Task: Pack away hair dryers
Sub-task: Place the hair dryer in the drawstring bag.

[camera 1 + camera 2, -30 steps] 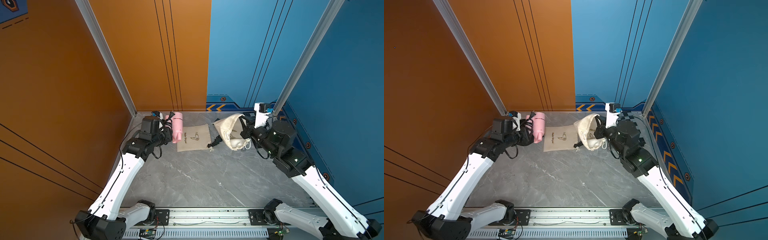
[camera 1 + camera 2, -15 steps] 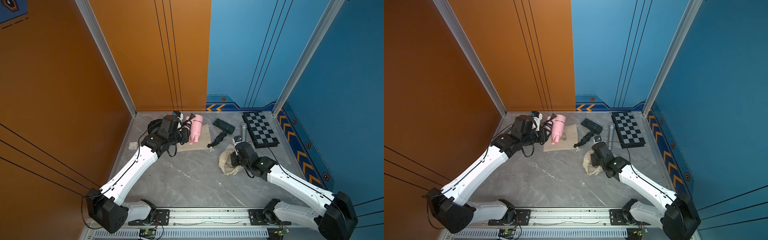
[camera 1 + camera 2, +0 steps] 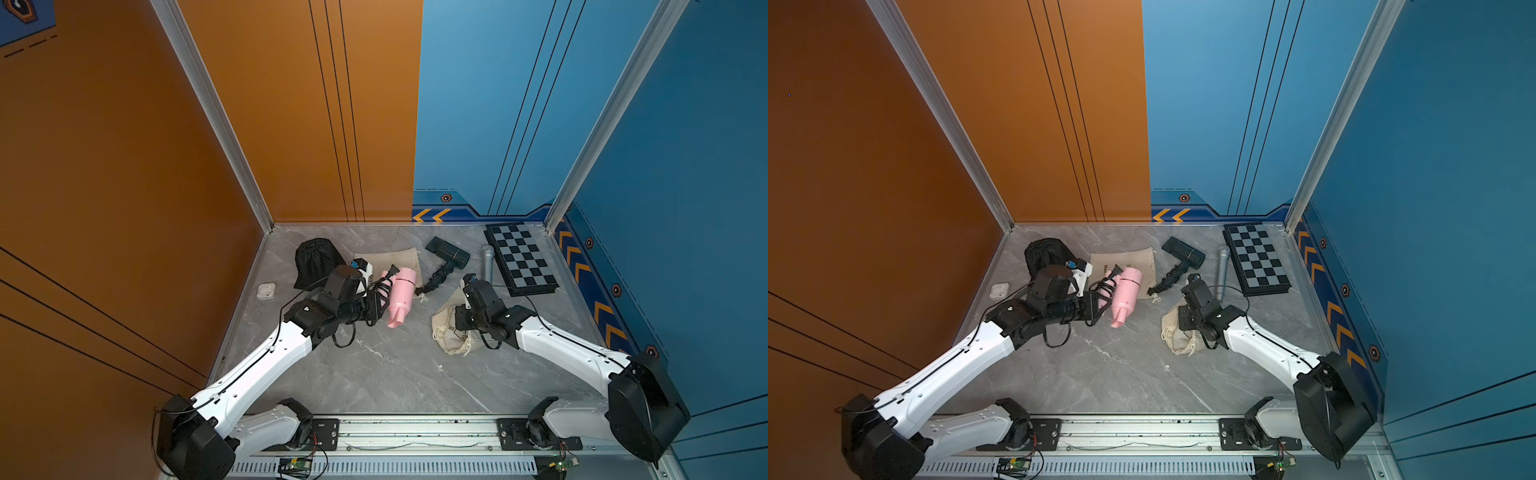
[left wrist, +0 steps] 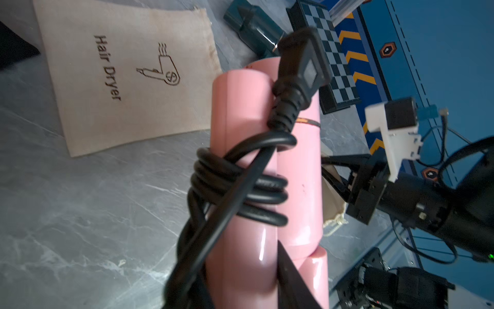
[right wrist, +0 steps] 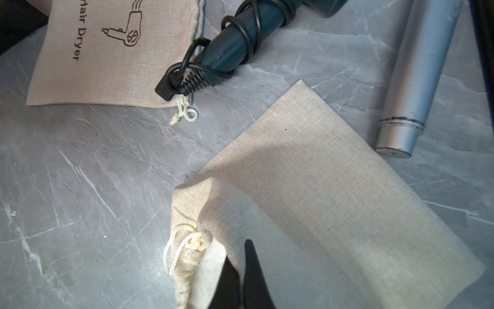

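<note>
My left gripper (image 3: 376, 306) (image 4: 246, 281) is shut on the cord-wrapped handle of the pink hair dryer (image 3: 401, 298) (image 3: 1126, 293) (image 4: 240, 112). Its nozzle points toward the front. The black hair dryer (image 3: 446, 257) (image 3: 1182, 253) (image 5: 240, 40) lies at the back, its cord wound round the handle. My right gripper (image 3: 457, 323) (image 5: 239, 267) is shut on the rim of a beige drawstring bag (image 3: 449, 332) (image 3: 1177, 332) (image 5: 334, 200), which lies on the table in front of that dryer.
A flat beige bag printed "Hair Dryer" (image 3: 386, 259) (image 4: 128, 75) (image 5: 107, 53) lies behind the pink dryer, a black bag (image 3: 316, 259) to its left. A grey microphone (image 3: 487, 262) (image 5: 422, 75), a chessboard (image 3: 521, 259) and a white earbud case (image 3: 266, 291) also lie there.
My right arm brought the beige bag almost straight down onto the table and then held still. My left arm carried the pink dryer rightward, then toward the front.
</note>
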